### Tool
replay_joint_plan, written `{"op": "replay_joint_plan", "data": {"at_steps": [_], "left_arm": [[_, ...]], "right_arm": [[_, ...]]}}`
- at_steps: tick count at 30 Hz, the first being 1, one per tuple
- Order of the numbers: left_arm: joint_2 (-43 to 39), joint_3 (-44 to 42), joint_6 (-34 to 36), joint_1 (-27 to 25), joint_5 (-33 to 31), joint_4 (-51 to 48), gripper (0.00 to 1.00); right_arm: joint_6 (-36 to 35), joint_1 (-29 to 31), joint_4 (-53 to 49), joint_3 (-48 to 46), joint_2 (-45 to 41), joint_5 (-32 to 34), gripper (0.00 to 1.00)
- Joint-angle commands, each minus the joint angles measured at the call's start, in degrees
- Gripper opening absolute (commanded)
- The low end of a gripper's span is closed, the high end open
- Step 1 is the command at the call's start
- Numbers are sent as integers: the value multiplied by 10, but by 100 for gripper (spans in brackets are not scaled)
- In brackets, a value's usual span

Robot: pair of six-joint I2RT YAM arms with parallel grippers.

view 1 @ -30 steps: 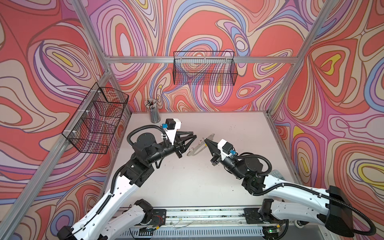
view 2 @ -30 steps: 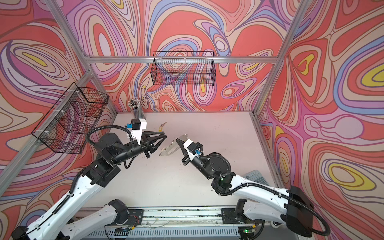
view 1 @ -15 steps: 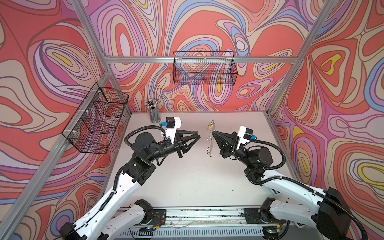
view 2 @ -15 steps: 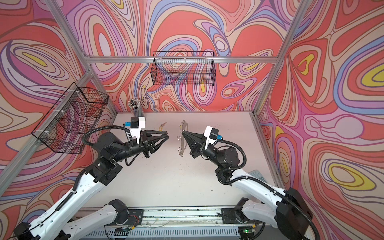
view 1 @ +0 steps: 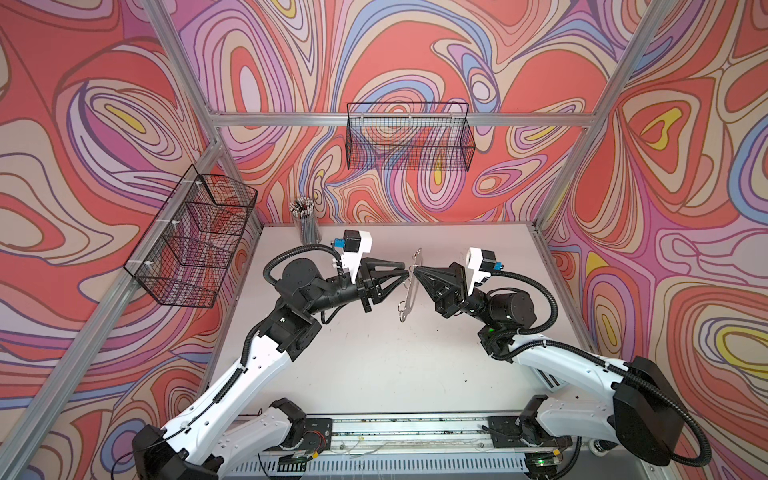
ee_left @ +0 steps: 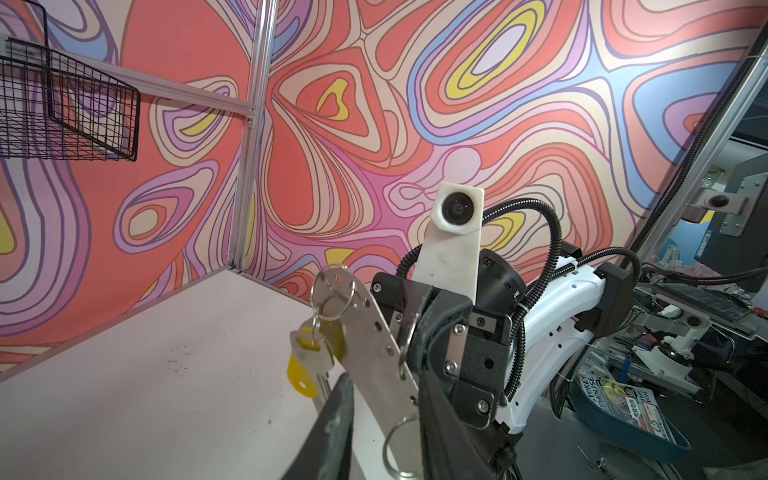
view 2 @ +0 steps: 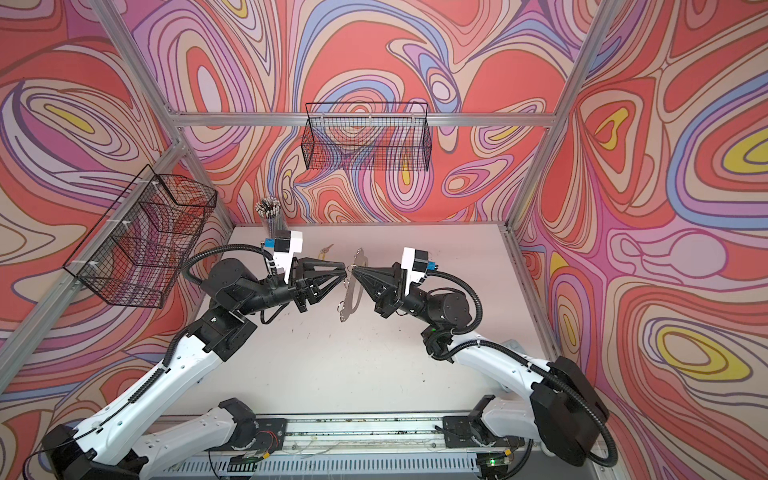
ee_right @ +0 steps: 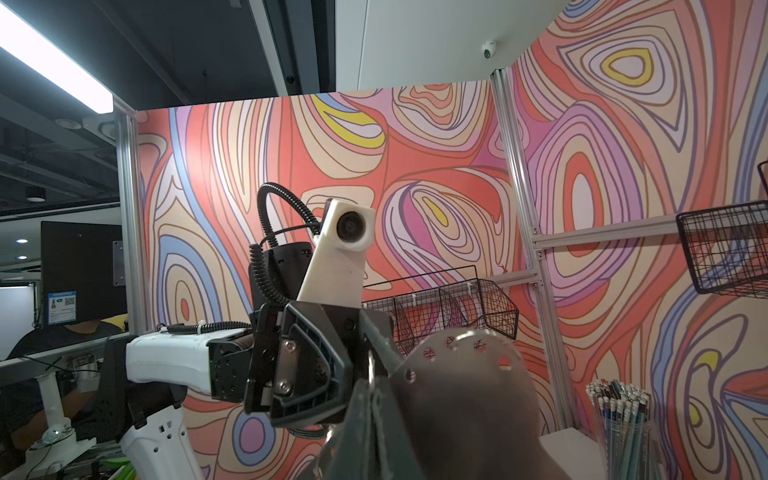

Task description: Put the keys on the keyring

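Your keyring (view 1: 408, 297) is hanging in the air over the middle of the table (view 1: 374, 365), showing edge-on in both top views (view 2: 351, 297) and tilting a little. One key (ee_left: 322, 359) with its yellow tag (ee_left: 300, 376) is dangling from a wire ring (ee_left: 332, 296) at one end of the plate. The second key (view 2: 326, 249) is lying on the table towards the back wall, well apart from the plate.

Your right gripper (view 1: 415, 272) is clamping the plate, jaws fully closed on it. Your left gripper (view 1: 404, 270) is facing it from the other side with its jaws standing partly open. Its fingertips are sitting right at the ringed edge, and an empty wire ring (ee_left: 385, 444) is showing between its fingers (ee_left: 336, 419). I cannot tell whether those pads are touching metal.
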Motion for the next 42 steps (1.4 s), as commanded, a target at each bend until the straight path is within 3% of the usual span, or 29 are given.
{"op": "replay_joint_plan", "data": {"at_steps": [1, 11, 15, 17, 30, 32, 34, 39, 42], "left_arm": [[0, 3, -5, 3, 13, 27, 30], [18, 11, -17, -3, 30, 46, 28], [21, 12, -15, -4, 31, 47, 23], [23, 12, -16, -5, 33, 48, 15], [23, 11, -21, -7, 44, 69, 22], [22, 9, -21, -7, 44, 73, 16], [20, 10, -19, -7, 45, 72, 0], [7, 7, 2, -7, 25, 43, 0], [-2, 6, 18, -7, 17, 21, 0]], "right_arm": [[20, -3, 32, 15, 2, -17, 0], [31, -3, 41, 14, 10, -23, 0], [32, -3, 43, 15, 11, -25, 0], [35, -3, 44, 18, 15, -31, 0], [85, -7, 82, 30, 47, -80, 0], [90, -8, 84, 32, 51, -86, 0], [94, -8, 85, 33, 54, -89, 0], [92, -15, 73, 24, 46, -86, 0], [83, -25, 54, 14, 33, -86, 12]]}}
